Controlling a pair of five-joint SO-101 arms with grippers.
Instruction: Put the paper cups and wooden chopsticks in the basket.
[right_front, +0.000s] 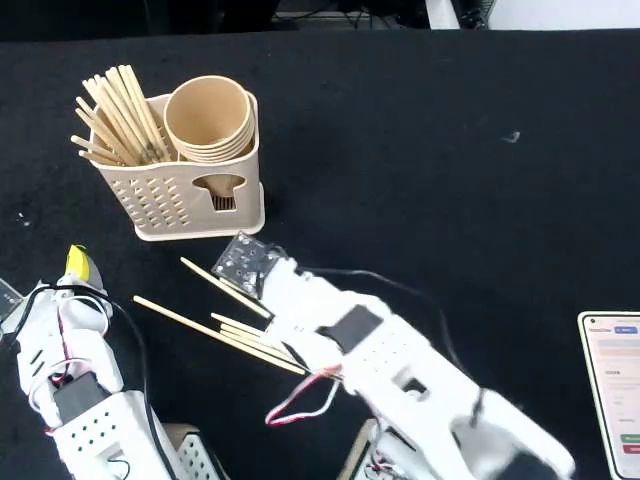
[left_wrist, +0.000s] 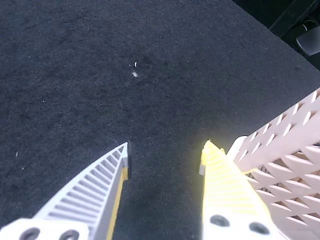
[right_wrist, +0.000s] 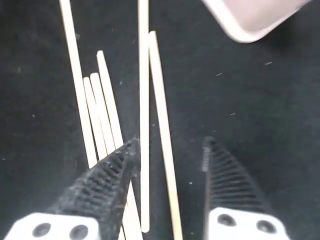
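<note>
Right wrist view: pale wooden chopsticks (right_wrist: 144, 100) (perhaps six) lie loose beneath the spread right claw (right_wrist: 170, 145).

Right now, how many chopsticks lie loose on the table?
6 chopsticks, on the table near the basket beneath the right tool: four bunched, two alongside; more may be hidden.

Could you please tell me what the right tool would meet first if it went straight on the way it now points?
Most likely the loose pale wooden chopsticks on the black table, ahead of the open right tool; the cream plastic basket sits farther on, though depth is unclear.
</note>
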